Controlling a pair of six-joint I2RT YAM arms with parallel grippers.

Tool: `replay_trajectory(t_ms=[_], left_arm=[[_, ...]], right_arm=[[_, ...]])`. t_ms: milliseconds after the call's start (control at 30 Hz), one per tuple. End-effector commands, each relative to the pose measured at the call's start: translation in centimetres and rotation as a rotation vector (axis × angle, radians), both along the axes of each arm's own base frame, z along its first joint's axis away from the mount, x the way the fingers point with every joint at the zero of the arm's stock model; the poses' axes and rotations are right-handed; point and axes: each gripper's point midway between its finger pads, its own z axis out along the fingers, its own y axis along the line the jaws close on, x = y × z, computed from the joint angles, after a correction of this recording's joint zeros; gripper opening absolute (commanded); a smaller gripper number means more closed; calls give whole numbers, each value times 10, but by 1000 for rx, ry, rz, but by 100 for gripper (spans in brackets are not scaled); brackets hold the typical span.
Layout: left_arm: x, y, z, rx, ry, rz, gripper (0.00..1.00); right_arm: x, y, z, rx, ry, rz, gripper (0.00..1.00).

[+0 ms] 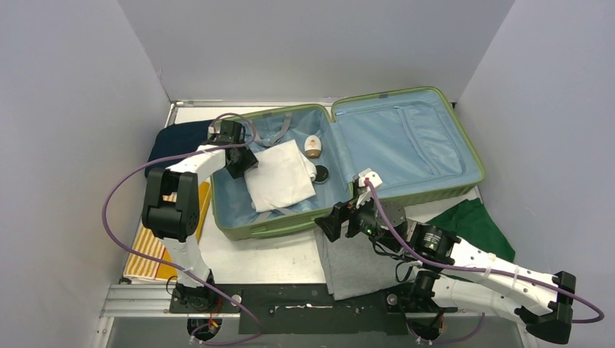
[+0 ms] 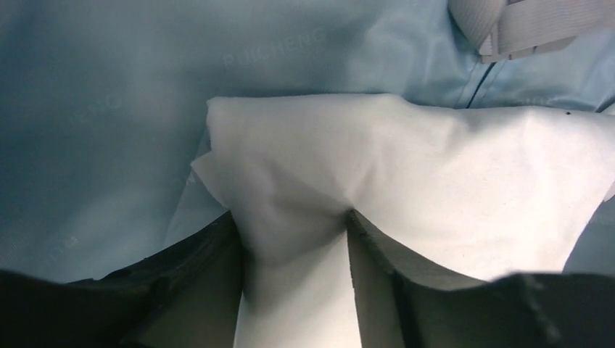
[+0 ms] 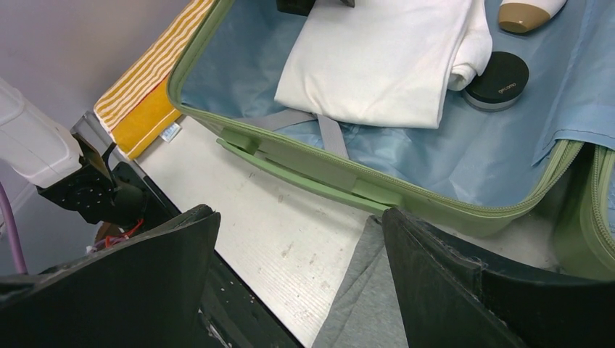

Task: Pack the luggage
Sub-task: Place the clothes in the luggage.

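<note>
Top external view is showing the luggage (image 1: pixel 254 232) lying open at mid-table, its long axis running left to right. The left gripper (image 2: pixel 294 217) is pinching the white cloth (image 2: pixel 435 167) inside it. The right gripper (image 3: pixel 301 214), jaws spread and holding nothing, is hovering over the grey cloth (image 3: pixel 362 304) just outside the near wall, making it the nearer arm.

You've got white folded cloth (image 1: pixel 279 176) centre, black tin (image 1: pixel 320 174) just beside at its 3 o'clock; navy cloth (image 1: pixel 178 138) at 10, striped towel (image 1: pixel 145 254) 8, grey cloth (image 1: pixel 355 264) 5, green cloth (image 1: pixel 475 225) 4.
</note>
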Motion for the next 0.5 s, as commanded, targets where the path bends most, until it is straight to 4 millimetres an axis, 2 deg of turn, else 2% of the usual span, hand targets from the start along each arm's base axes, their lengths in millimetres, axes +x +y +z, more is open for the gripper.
replay_trajectory(t_ms=[0,167,267,400,467], left_arm=[[28,-1,37,19,-166,8,42],[44,-21,86,15,-358,-110,15],[48,-29,105,23,-433,-172,3],[54,-32,116,33,-486,-212,0],[56,-31,112,46,-468,-218,0]], right_arm=[[2,-4,26,58,-45,-22,85],[4,-2,20,40,-43,-22,85],[6,0,18,31,-46,-20,85],[7,5,14,19,-47,-11,85],[8,8,14,17,-44,-7,85]])
